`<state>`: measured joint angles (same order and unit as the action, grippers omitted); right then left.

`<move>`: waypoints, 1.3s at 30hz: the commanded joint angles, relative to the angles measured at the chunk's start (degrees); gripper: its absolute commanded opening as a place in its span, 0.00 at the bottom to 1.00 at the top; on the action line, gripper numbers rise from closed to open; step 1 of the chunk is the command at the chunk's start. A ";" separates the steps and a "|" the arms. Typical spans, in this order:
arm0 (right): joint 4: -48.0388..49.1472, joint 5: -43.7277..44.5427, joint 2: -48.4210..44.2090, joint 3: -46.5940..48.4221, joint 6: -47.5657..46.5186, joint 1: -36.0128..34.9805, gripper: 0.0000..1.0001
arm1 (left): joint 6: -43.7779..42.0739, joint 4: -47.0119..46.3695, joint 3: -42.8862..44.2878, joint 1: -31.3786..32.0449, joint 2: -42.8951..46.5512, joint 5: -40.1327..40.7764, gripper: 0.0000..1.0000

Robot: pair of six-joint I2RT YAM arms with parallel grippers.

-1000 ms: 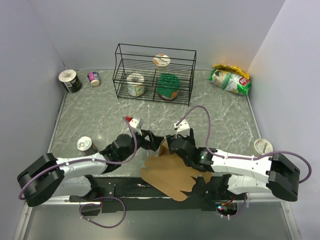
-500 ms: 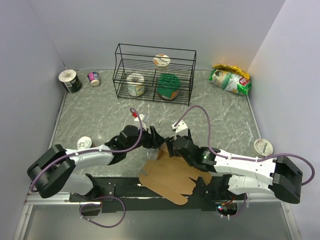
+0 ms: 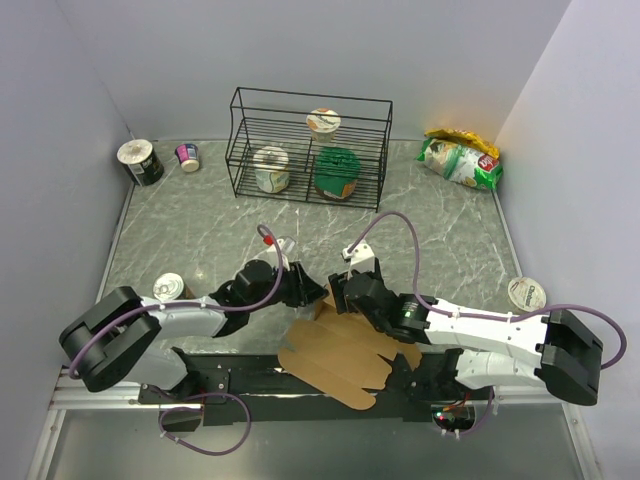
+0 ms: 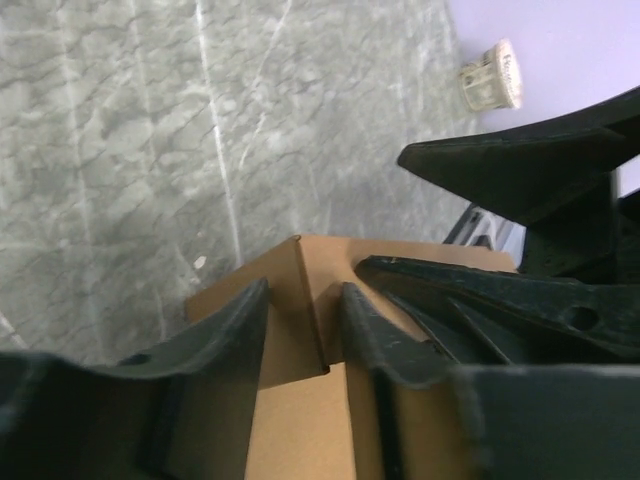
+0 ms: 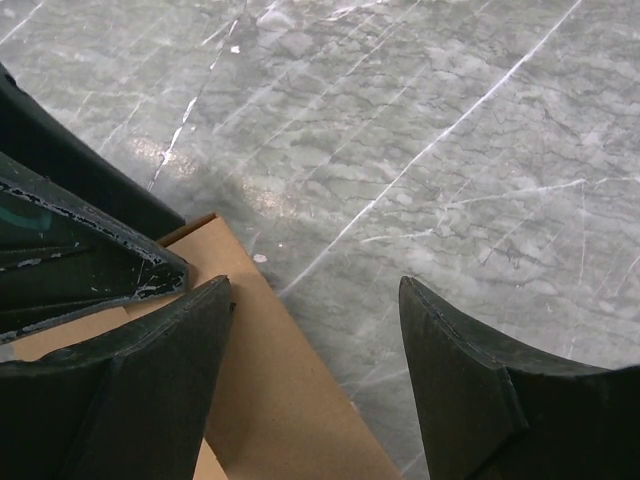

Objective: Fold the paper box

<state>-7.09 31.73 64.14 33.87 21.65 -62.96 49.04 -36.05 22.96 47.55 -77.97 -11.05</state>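
The paper box (image 3: 340, 355) is a flat brown cardboard sheet at the table's near edge, with one flap (image 3: 325, 303) raised at its far end. My left gripper (image 3: 311, 291) reaches in from the left. In the left wrist view the flap's upright edge (image 4: 303, 300) stands between the left gripper's (image 4: 303, 288) fingers, which are partly closed with gaps still showing. My right gripper (image 3: 337, 296) comes from the right and is open. In its wrist view the right gripper (image 5: 315, 285) has one finger over the cardboard (image 5: 270, 380) and the other over bare table.
A black wire rack (image 3: 310, 145) holding cups stands at the back. A green snack bag (image 3: 460, 158) lies back right. A can (image 3: 172, 288) sits by the left arm, two cups (image 3: 140, 162) back left, and a tub (image 3: 526, 293) at the right edge.
My left gripper has moved down onto the raised flap and its jaws have narrowed around it. The right gripper has barely moved. The cardboard sheet has shifted slightly.
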 commanded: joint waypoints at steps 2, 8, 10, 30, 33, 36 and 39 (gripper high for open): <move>-2.13 0.00 0.55 0.15 1.38 0.29 0.75 | 2.82 -7.09 -5.02 0.17 -2.79 -1.96 0.27; -2.57 0.18 0.72 -0.38 2.43 0.20 0.75 | 4.49 -12.55 -9.42 3.77 -6.92 1.63 0.21; -2.49 0.18 0.72 -0.47 2.78 0.21 0.74 | 5.54 -13.86 -9.95 5.88 -9.02 2.52 0.21; -2.66 0.36 -1.74 -1.08 2.17 0.03 0.74 | 13.27 -21.95 -16.90 6.24 -13.87 7.53 0.20; -2.57 -0.08 -2.09 -0.82 1.47 -0.15 0.74 | 13.89 -22.74 -16.81 5.71 -15.54 7.01 0.20; -3.45 -0.43 -2.70 0.06 1.73 -0.23 0.75 | 14.24 -22.40 -16.46 5.36 -16.68 6.39 0.20; -5.03 -1.31 -4.28 1.37 2.26 -0.23 0.76 | 14.42 -22.13 -16.80 5.27 -16.95 6.56 0.19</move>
<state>-10.50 31.14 62.65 32.77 23.64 -63.02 64.69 -74.85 8.97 52.60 -91.05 -2.94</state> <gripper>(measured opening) 0.758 0.245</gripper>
